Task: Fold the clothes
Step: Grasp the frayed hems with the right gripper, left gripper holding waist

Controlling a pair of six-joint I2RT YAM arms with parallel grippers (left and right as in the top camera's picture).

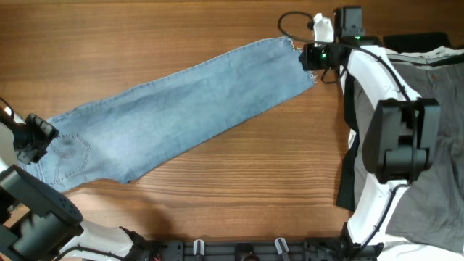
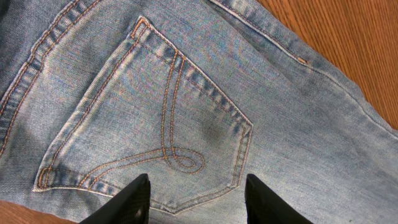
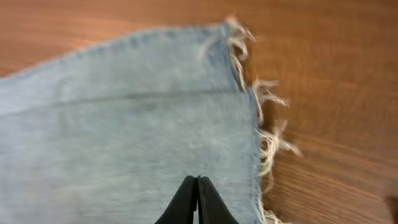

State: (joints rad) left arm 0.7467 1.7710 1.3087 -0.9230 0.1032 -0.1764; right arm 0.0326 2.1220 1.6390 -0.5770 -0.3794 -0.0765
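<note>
The wooden table (image 1: 145,43) is occupied mainly by the jeans (image 1: 188,109), which are laid out flat at full length as one long strip. The strip runs diagonally, with the waist end at the lower left edge and the leg end at the upper right. A grey garment (image 1: 435,94) is spread over the right edge of the table, partly under the right arm, and a dark cloth (image 1: 346,174) is seen along its left border. It lies just beside the jeans' leg end, without touching it.

The left gripper (image 2: 198,186) is positioned over the seat of the jeans. Its fingers (image 2: 134,202) are held apart, one at each side of the lower edge of the back pocket (image 2: 155,118). The pocket lies flat and is marked by orange stitching in a looped curve; what it contains cannot be told.

The right gripper (image 3: 197,180) hovers above the denim just inside the frayed hem (image 3: 264,124). Its fingertips are pressed together. No cloth is pinched between them. Loose white threads are seen trailing from the hem onto the wood.
</note>
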